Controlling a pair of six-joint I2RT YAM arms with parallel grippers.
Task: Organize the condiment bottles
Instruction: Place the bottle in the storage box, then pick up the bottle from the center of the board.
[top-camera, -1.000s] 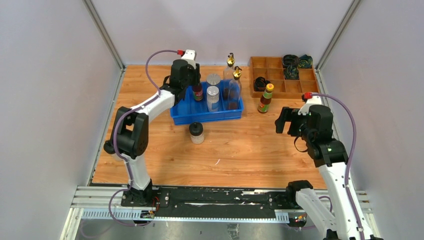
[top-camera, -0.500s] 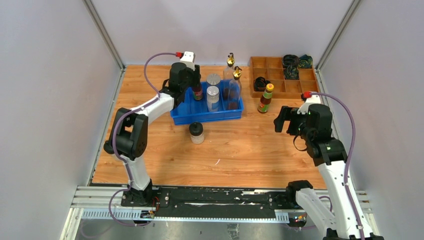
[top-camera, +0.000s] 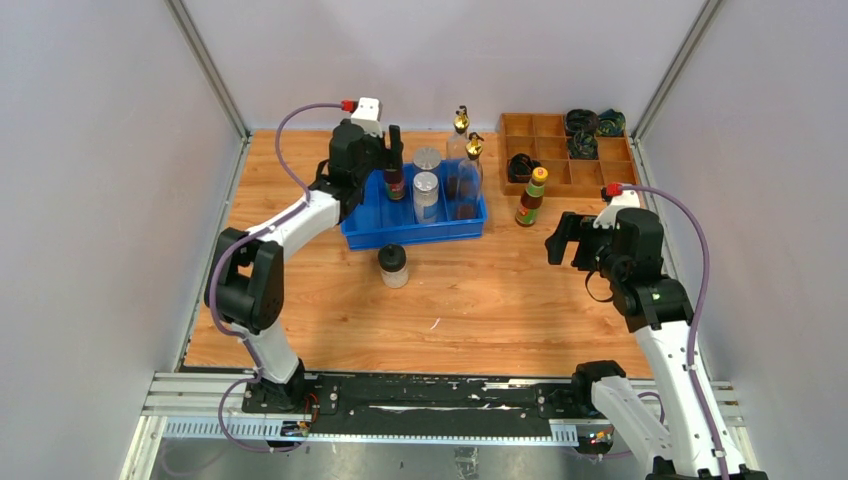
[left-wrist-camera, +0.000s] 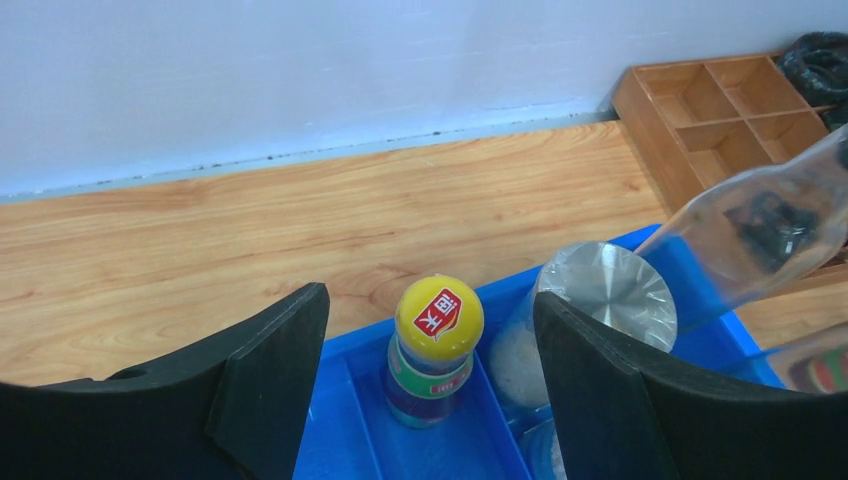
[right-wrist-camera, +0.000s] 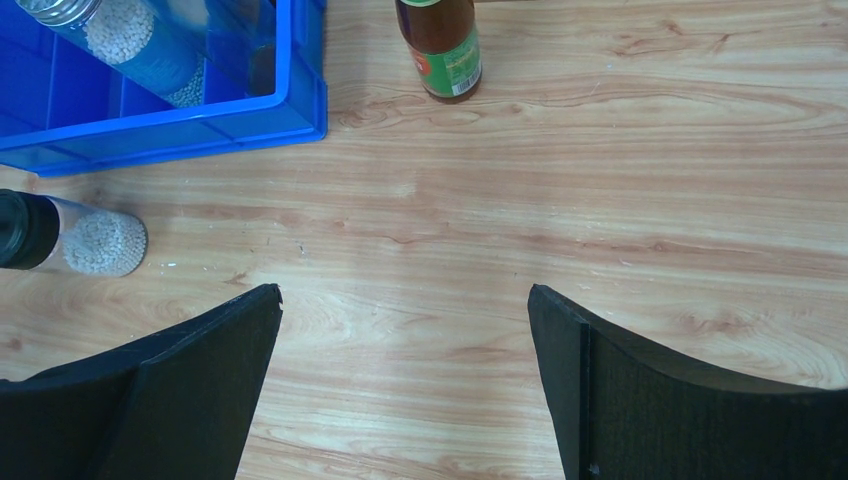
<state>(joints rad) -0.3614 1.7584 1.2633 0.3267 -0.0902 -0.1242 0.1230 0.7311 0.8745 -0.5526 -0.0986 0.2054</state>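
My left gripper hangs open over the back left of the blue bin. A yellow-capped sauce bottle stands upright in the bin below, free between the jaws. Beside it in the bin are two silver-lidded shakers and two clear gold-spouted cruets. A second sauce bottle stands on the table right of the bin. In front of the bin stands a black-capped jar. My right gripper is open and holds nothing, above bare wood.
A wooden divided tray sits at the back right, with dark coiled items in it. Grey walls close in the table on the left, back and right.
My left gripper has opened, let go of the sauce bottle in the bin and drawn up and back. The right arm has barely shifted left.
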